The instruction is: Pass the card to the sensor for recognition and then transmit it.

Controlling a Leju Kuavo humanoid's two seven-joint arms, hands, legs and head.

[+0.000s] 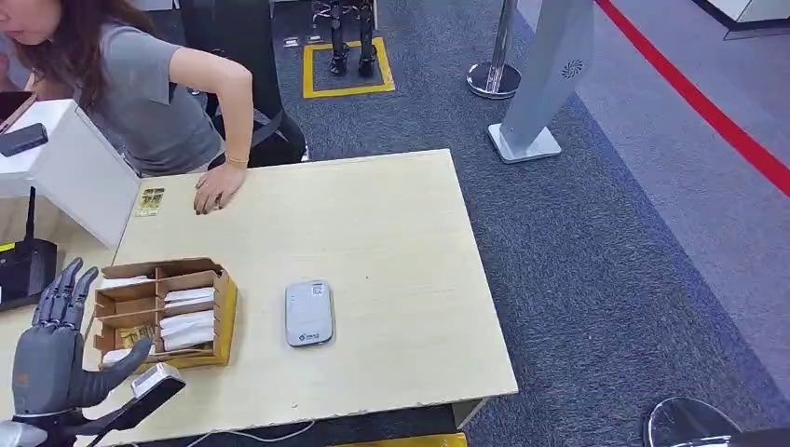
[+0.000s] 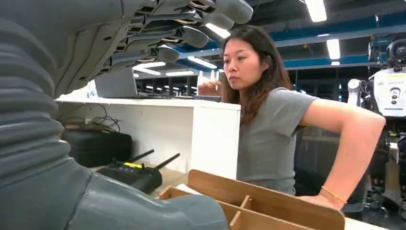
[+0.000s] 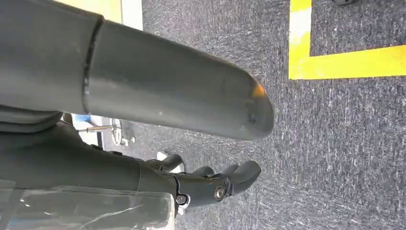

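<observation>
Both hands empty, fingers apart: left hand, right hand.

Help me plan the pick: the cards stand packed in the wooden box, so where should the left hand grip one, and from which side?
Probably from above, at a card's top edge. The cards stand on edge in the wooden box, whose walls and dividers block the sides. The left hand hovers open beside the box; thumb and fingers could pinch an exposed edge and lift straight up.

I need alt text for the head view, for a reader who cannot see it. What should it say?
The robot's left hand, fingers spread and holding nothing, hangs beside a wooden organiser with cards in it, on a light wooden table. A grey card sensor lies to the organiser's right. Across the table, a person's hand rests near a card.
</observation>
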